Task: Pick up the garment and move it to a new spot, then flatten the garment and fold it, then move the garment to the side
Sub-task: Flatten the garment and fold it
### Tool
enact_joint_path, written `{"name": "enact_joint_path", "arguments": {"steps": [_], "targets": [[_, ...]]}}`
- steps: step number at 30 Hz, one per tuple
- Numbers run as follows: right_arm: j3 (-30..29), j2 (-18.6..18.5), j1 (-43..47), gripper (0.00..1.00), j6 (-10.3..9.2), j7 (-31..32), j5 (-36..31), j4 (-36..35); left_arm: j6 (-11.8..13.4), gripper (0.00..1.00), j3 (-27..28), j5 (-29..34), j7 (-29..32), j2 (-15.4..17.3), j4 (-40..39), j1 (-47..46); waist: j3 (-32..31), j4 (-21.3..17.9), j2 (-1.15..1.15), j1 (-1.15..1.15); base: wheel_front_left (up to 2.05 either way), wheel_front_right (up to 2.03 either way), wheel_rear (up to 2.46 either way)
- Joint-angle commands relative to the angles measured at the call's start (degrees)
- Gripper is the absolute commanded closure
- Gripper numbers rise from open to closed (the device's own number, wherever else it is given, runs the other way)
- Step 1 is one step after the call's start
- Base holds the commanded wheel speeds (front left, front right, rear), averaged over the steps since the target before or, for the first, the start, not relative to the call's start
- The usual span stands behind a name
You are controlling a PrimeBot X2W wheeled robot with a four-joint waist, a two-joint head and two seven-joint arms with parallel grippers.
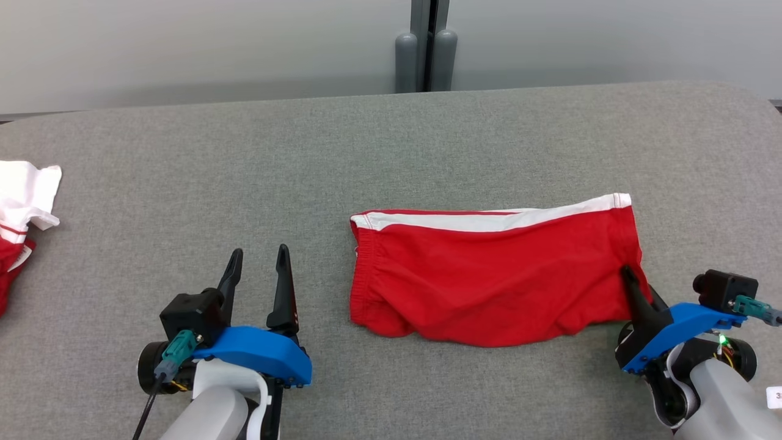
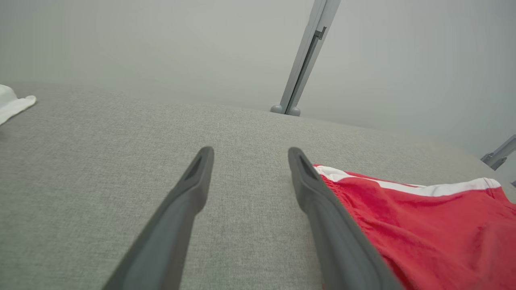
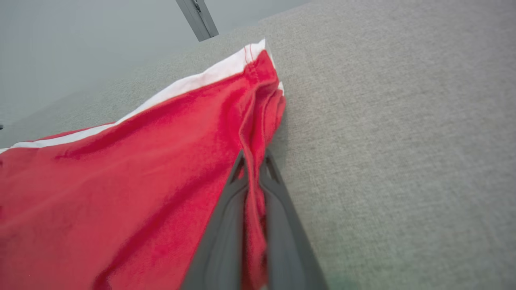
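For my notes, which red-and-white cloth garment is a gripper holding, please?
The central white-striped red shorts, pinched by the right gripper; the crumpled garment at far left lies untouched.

A grey fabric-covered desk (image 1: pixel 183 201) spans the scene. A crumpled white-and-red cloth (image 1: pixel 21 201) lies at its far left edge. Behind the desk's rear edge, a grey upright post (image 1: pixel 426 46) with two rounded feet stands against a pale wall (image 1: pixel 183 49).

Even, soft light, faint shadow beside the garment (image 1: pixel 489 275); wrist views blur toward their edges.
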Motion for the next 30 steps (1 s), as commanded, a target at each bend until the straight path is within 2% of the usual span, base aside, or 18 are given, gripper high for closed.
{"name": "enact_joint_path", "arguments": {"steps": [1,7,13,22,30], "targets": [[-0.9,0.7,1.2,1.00,0.01,0.1,-1.1,-0.7,0.3,0.00,-0.2,0.3,0.2,0.4,-0.3,0.6,-0.2,-0.1,-0.01,0.00,0.00,0.00,0.00],[-3.0,1.6,1.9,1.00,0.01,1.4,-3.9,-2.8,0.2,0.00,-0.8,0.3,0.5,0.1,-0.1,0.4,-0.9,1.2,-0.01,0.00,0.00,0.00,0.00],[-3.3,2.4,1.6,1.00,0.01,4.1,-6.7,-8.3,0.1,0.00,-0.6,-0.3,0.1,-0.5,0.1,1.1,-2.0,3.5,-0.01,0.00,0.00,0.00,0.00],[2.7,7.0,-0.5,1.00,0.01,12.1,-8.8,-17.7,-0.6,0.00,-0.3,-0.9,-0.5,-2.0,1.1,1.0,-3.2,7.3,-0.01,0.00,0.00,0.00,0.00],[8.4,9.0,-1.6,1.00,0.01,16.1,-9.1,-16.9,-1.4,0.00,-0.2,-0.6,-0.9,-3.2,2.0,0.3,-3.0,10.1,-0.01,0.00,0.00,0.00,0.00]]}}
